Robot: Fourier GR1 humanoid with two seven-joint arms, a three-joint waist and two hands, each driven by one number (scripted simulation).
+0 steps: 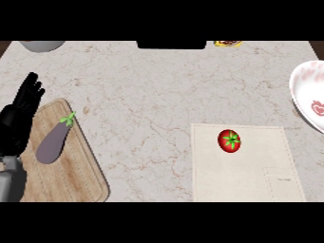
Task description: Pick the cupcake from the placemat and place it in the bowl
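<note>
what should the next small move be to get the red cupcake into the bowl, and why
Probably keep the right hand, not in view now, at the bowl and set the red cupcake down in it, not the red green-topped thing, which lies untouched on the placemat at the right, near the bowl. The left hand rests open far off by the cutting board.
</note>
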